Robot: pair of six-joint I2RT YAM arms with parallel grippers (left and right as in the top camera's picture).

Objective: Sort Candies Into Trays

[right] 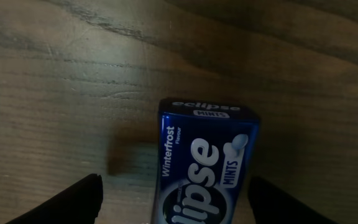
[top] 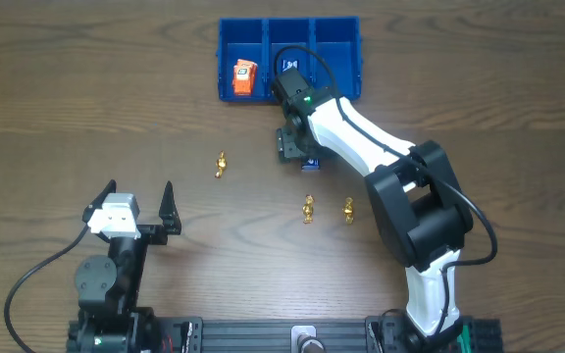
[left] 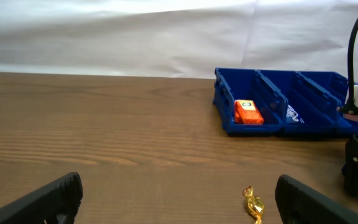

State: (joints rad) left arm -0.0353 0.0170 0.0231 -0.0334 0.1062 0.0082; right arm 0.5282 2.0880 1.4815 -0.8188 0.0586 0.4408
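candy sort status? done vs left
Done: an orange candy sits in the blue tray's left compartment; what looks like a blue pack lies in the middle one. In hand: the right gripper is open around a blue mint box on the table. Left: that box and three gold candies. The left gripper is open, holding nothing.

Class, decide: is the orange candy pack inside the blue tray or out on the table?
Inside. The orange candy pack lies in the blue tray's left-end compartment, walls on every side of it.

Tray (top: 243, 39): orange candy (top: 244, 78) in left bin, maybe blue one (left: 293, 114) middle. Mint box (right: 204, 168) flat. Three gold candies (top: 308, 209) loose.
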